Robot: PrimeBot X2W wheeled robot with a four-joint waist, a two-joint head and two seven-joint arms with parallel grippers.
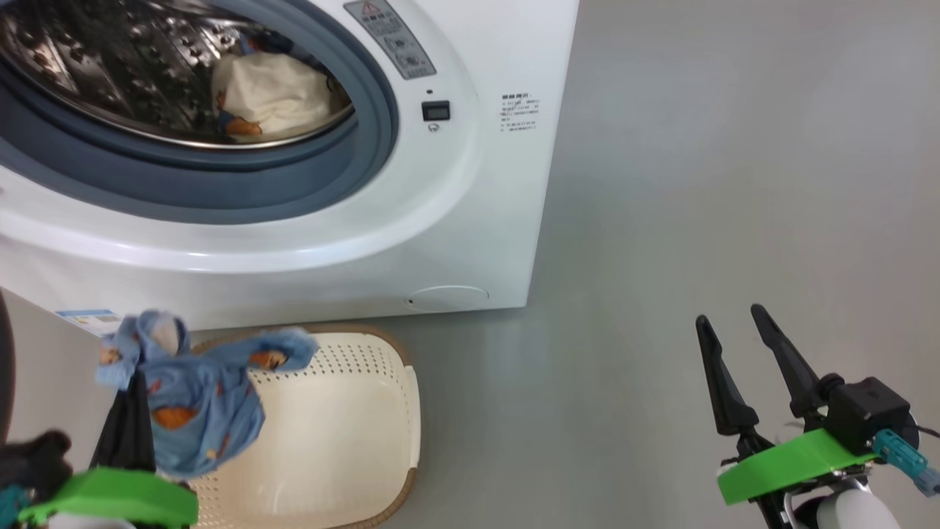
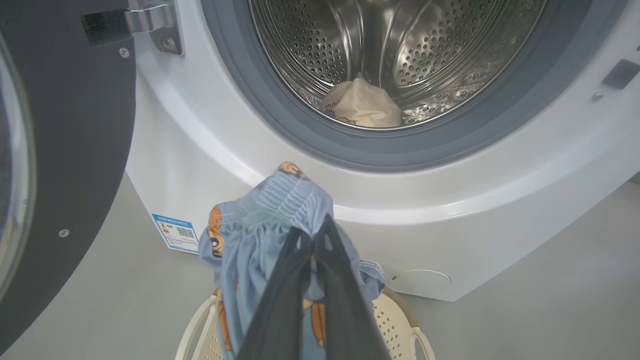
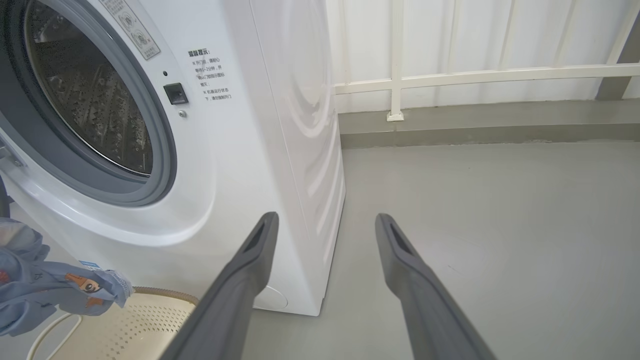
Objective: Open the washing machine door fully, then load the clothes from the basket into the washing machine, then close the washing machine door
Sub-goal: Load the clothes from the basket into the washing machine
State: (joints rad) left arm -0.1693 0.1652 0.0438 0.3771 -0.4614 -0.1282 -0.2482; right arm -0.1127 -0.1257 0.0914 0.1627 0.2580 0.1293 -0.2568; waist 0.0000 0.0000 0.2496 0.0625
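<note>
Above the basket (image 1: 352,441), left claw (image 2: 314,232) clamped on light blue garment (image 2: 250,240), right claw (image 1: 728,314) wide, empty

From the head, looks down at the washer (image 1: 485,220) front, basket (image 1: 367,411) and floor (image 1: 734,184), fairly near. From the left wrist, low and close, faces forward and slightly down at the drum (image 2: 400,45) opening along the left pincer (image 2: 312,230). From the right wrist, looks along the right pincer (image 3: 326,220) past the washer's corner to a railing (image 3: 450,77); shares washer front and basket with both others.
</note>
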